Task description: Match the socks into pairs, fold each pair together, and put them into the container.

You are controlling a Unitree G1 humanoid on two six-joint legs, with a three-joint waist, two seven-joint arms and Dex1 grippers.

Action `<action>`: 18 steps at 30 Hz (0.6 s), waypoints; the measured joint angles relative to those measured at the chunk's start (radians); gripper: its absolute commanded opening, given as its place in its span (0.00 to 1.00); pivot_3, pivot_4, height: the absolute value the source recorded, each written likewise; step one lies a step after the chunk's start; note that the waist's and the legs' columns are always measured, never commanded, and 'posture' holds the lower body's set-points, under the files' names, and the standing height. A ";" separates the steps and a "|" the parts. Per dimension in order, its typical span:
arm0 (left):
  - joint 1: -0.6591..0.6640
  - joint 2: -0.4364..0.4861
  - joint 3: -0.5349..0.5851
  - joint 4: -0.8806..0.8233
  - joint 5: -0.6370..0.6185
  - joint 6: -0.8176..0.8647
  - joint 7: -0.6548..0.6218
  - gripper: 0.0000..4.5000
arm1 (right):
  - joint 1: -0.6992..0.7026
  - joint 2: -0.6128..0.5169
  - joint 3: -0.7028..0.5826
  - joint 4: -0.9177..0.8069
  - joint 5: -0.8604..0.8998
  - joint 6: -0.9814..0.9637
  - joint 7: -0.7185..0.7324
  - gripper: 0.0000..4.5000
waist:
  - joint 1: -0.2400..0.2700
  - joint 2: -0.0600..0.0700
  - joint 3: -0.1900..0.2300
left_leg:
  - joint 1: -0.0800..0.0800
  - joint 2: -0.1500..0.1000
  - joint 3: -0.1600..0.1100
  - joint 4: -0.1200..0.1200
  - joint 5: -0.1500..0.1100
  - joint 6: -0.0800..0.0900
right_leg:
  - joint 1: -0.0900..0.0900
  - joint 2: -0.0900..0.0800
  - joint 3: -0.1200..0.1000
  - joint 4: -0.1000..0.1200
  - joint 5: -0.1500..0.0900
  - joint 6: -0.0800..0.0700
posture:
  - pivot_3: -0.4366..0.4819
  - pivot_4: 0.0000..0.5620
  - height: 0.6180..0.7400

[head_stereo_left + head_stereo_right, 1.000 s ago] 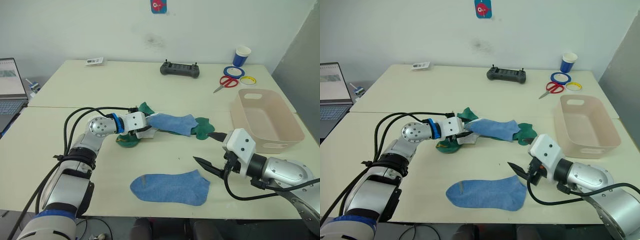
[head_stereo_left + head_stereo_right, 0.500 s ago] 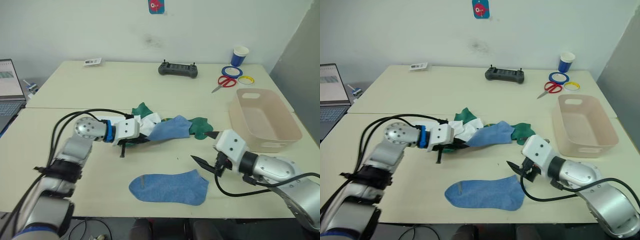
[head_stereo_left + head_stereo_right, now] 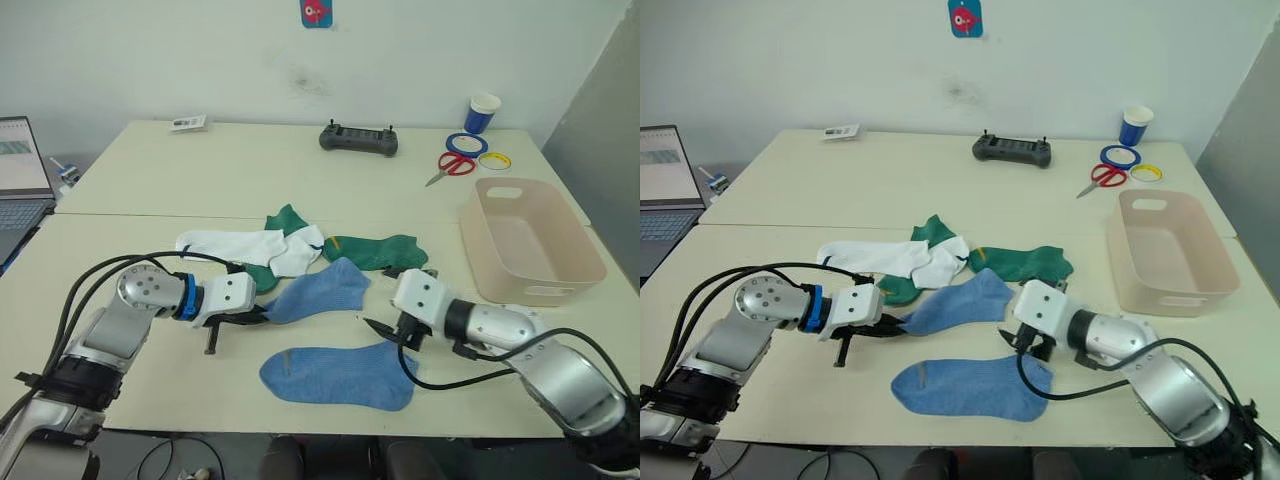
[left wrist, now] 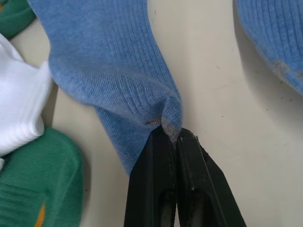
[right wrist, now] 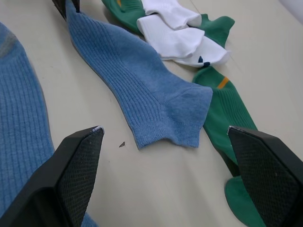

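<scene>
The left gripper (image 4: 171, 137) is pinching one blue sock (image 3: 318, 292) by a small fold, which may be slipping free. To the right, the right gripper (image 5: 165, 156) is hovering wide open, risking snagging the nearer blue sock (image 3: 340, 374).

Cup (image 3: 483, 112), scissors (image 3: 448, 167), controller (image 3: 359, 139), laptop (image 3: 22, 180).

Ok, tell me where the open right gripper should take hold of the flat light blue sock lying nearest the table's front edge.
Probably at the cuff end of the flat light blue sock, the end lying just below the right gripper. Come straight down from above: the sock lies flat on the cream table, so one finger would need to slide under the open edge there. The left gripper is busy, shut on the other light blue sock.
</scene>
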 measured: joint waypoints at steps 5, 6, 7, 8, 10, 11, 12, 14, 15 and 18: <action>0.040 0.005 0.022 0.019 0.005 -0.074 0.020 0.35 | -0.015 0.033 0.001 0.034 -0.020 -0.008 0.020 1.00 | 0.001 0.000 0.000 | 0.000 0.000 -0.001 0.000 0.000 0.000 | 0.000 0.000 0.000 0.000 0.000 0.000 | 0.48 0.27 1.00; 0.047 0.010 0.030 0.018 0.005 -0.082 0.021 0.43 | -0.015 0.037 0.001 0.035 -0.020 -0.009 0.025 1.00 | 0.000 0.000 0.000 | 0.000 0.000 0.000 0.000 0.000 0.000 | 0.000 0.000 0.000 0.000 0.000 0.000 | 0.48 0.27 1.00; 0.054 0.021 0.037 0.015 0.005 -0.086 0.021 0.50 | -0.015 0.039 0.001 0.035 -0.021 -0.009 0.034 1.00 | 0.000 0.000 0.000 | 0.000 0.000 0.000 0.000 0.000 0.000 | 0.000 0.000 0.000 0.000 0.000 0.000 | 0.48 0.27 1.00; 0.058 0.026 0.043 0.015 0.005 -0.091 0.021 0.57 | -0.015 0.041 0.001 0.036 -0.021 -0.009 0.038 1.00 | 0.000 0.000 0.000 | 0.000 0.000 0.000 0.000 0.000 0.000 | 0.000 0.000 0.000 0.000 0.000 0.000 | 0.48 0.27 1.00; 0.063 0.038 0.051 0.018 0.008 -0.133 0.025 0.70 | -0.015 0.047 0.001 0.037 -0.022 -0.010 0.046 1.00 | 0.001 0.000 0.000 | 0.000 0.000 0.000 0.000 0.000 0.000 | 0.000 0.000 0.000 0.000 0.000 0.000 | 0.48 0.27 1.00; 0.065 0.043 0.055 0.024 0.013 -0.169 0.029 0.76 | -0.015 0.051 0.001 0.039 -0.022 -0.011 0.054 1.00 | 0.001 0.000 0.000 | 0.001 0.000 0.000 0.000 0.000 0.000 | 0.000 0.000 0.000 0.000 0.000 0.000 | 0.48 0.27 1.00; 0.065 0.048 0.056 0.031 0.020 -0.206 0.031 0.76 | -0.016 0.057 0.002 0.042 -0.022 -0.012 0.059 1.00 | 0.001 0.000 0.000 | 0.001 0.000 0.000 0.000 0.000 0.000 | 0.000 0.000 0.000 0.000 0.000 0.000 | 0.48 0.27 1.00; 0.066 0.055 0.056 0.045 0.041 -0.253 0.042 0.76 | -0.026 0.067 0.005 0.059 -0.028 -0.022 0.067 1.00 | 0.001 0.000 0.000 | 0.001 0.000 0.000 0.000 0.000 0.000 | 0.000 0.000 0.000 0.000 0.000 0.000 | 0.48 0.27 1.00; 0.065 0.051 0.056 0.045 0.049 -0.263 0.052 0.76 | -0.032 0.068 0.007 0.071 -0.035 -0.030 0.074 1.00 | 0.001 0.000 0.000 | 0.001 0.000 0.000 0.000 0.000 0.000 | 0.000 0.000 0.000 0.001 0.000 0.000 | 0.48 0.27 1.00; 0.065 0.027 0.055 0.040 0.068 -0.278 0.091 0.76 | -0.044 0.071 0.014 0.109 -0.060 -0.053 0.091 1.00 | 0.004 0.000 0.000 | 0.001 0.000 0.000 0.000 0.000 0.000 | 0.001 0.000 -0.001 0.000 0.000 0.000 | 0.48 0.27 1.00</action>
